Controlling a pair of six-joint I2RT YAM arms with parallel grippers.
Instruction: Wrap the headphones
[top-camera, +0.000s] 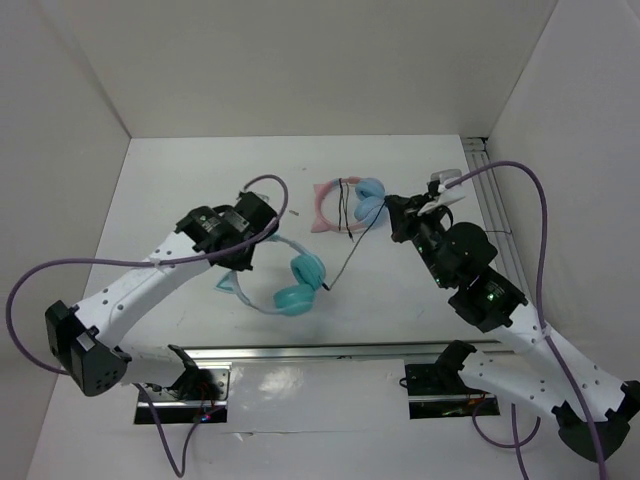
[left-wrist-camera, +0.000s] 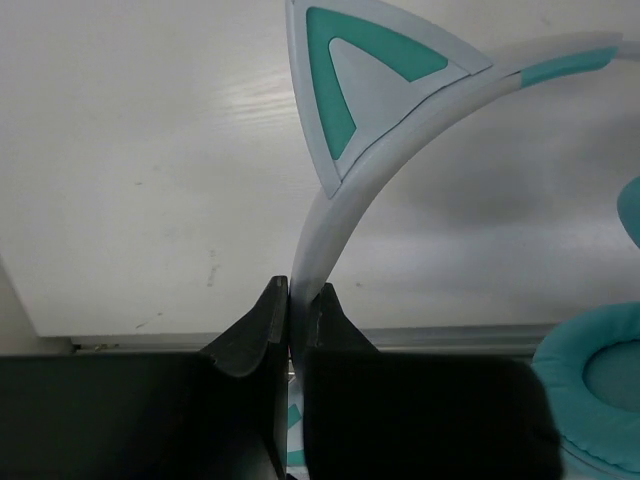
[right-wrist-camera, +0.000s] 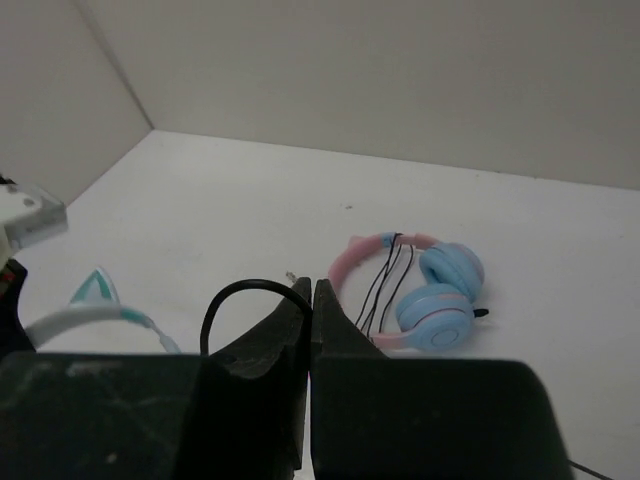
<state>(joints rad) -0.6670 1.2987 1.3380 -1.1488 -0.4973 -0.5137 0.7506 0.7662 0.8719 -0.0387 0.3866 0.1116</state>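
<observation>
On our flat white table (top-camera: 180, 180), the teal cat-ear headphones (top-camera: 300, 285) sit in the middle of the frame. Our left claw (left-wrist-camera: 290, 300) pinches their pale headband (left-wrist-camera: 328, 215). Our right claw (right-wrist-camera: 308, 290) is closed on their thin black cord (top-camera: 350, 255).

From where I stand, not a single word, brand, number or sign can be read anywhere, neither on the headphones (top-camera: 308, 270) nor on the pink-banded pair (top-camera: 370, 200) nor on the white table (top-camera: 200, 180).
</observation>
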